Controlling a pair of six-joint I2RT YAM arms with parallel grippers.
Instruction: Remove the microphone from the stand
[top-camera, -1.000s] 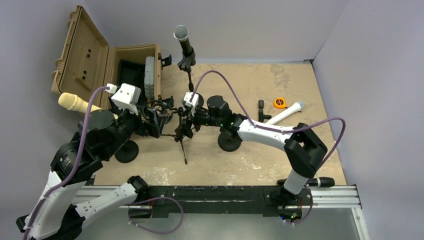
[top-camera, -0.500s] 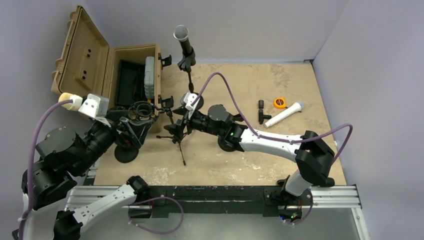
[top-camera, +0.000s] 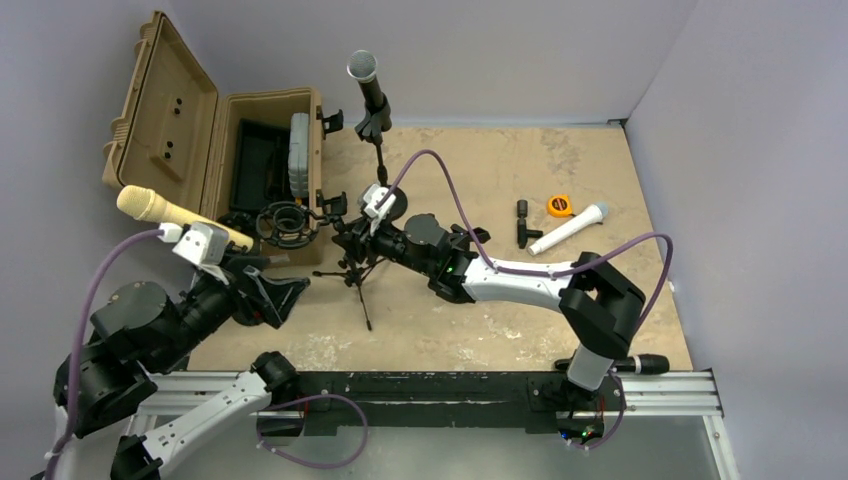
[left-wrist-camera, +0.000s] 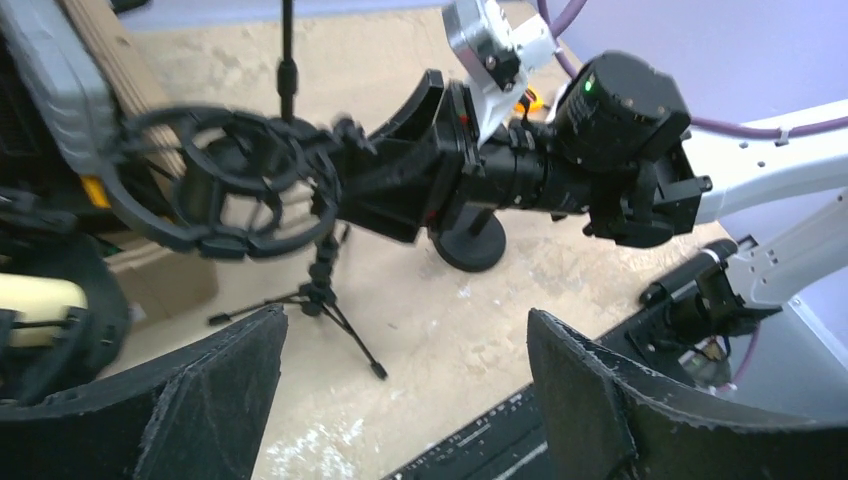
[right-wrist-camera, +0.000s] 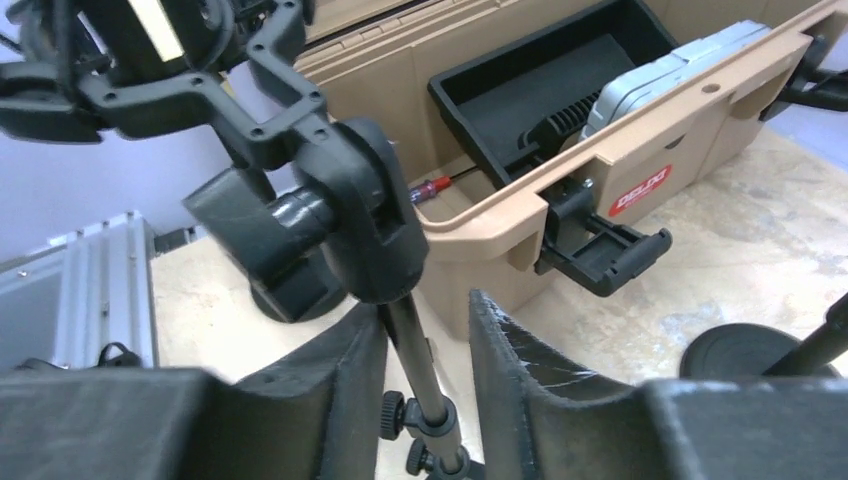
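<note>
You have only one piece of lettering in reach: a red label (right-wrist-camera: 640, 190) with white print on the front wall of the tan case (right-wrist-camera: 690, 125), just right of its black latch (right-wrist-camera: 600, 255). The letters are too blurred to read. Nothing else carries legible text.

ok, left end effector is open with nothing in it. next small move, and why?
Probably swing the left end effector right, away from the cream microphone, toward the tripod stand. The end effector is open and empty, and the tripod stand that the right end effector straddles is ahead of its fingers.
</note>
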